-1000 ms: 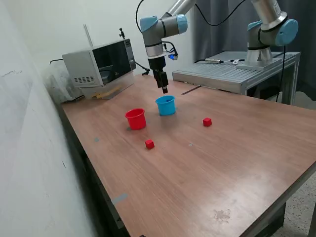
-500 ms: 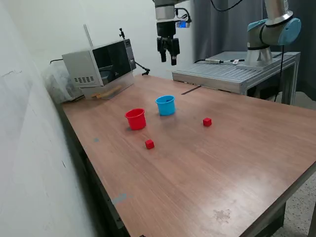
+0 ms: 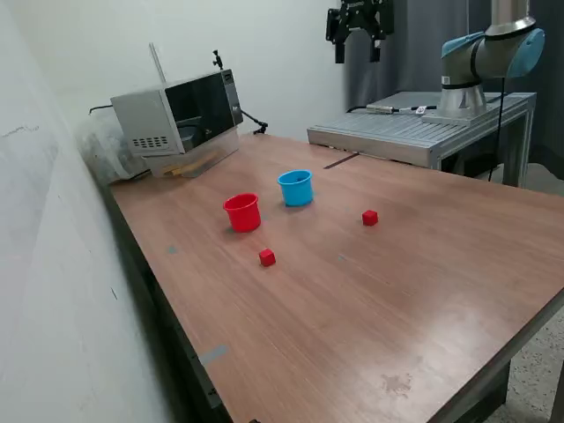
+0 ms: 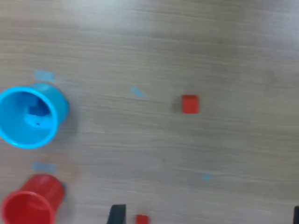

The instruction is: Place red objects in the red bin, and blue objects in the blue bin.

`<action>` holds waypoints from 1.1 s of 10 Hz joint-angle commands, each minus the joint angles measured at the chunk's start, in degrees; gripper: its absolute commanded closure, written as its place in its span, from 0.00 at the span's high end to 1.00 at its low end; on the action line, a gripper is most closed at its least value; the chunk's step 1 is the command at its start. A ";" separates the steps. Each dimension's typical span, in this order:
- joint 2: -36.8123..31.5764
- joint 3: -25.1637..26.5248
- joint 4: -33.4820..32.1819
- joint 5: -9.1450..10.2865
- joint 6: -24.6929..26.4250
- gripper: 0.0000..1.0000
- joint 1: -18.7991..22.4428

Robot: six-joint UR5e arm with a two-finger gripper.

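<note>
Since a second ago the gripper (image 3: 356,46) has climbed from just above the blue cup (image 3: 296,188) to high over the back of the table (image 3: 423,291), drifting toward the exterior view's right; nothing on the wood has shifted. Its two fingers hang apart with nothing between them.

From the exterior view's left to its right: a microwave (image 3: 176,113) sits at the back corner, then the red cup (image 3: 242,212), with one red cube (image 3: 267,257) a little nearer the camera. The blue cup stands just beside the red cup, apart from it. The other red cube (image 3: 370,218) lies alone, well apart from both cups.

The wrist view looks straight down. The red cup (image 4: 31,204) looks empty, and dark blue shapes lie inside the blue cup (image 4: 32,115), so the blue half of the job appears done. Both red cubes remain out.

The step in hand looks like a move toward a red cube (image 4: 189,104). To do it well, centre the open fingers over the cube, line them up with its flat faces, come straight down and close only when the tips straddle it.
</note>
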 commanded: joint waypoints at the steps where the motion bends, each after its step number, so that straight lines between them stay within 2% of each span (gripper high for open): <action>1: -0.33 0.35 -1.10 3.23 0.23 1.00 2.87; 3: 1.33 3.85 -8.62 4.22 0.32 1.00 2.87; 7: 16.25 6.06 -19.36 4.05 0.23 1.00 1.99; 11: 21.81 7.38 -23.25 3.87 0.23 1.00 1.90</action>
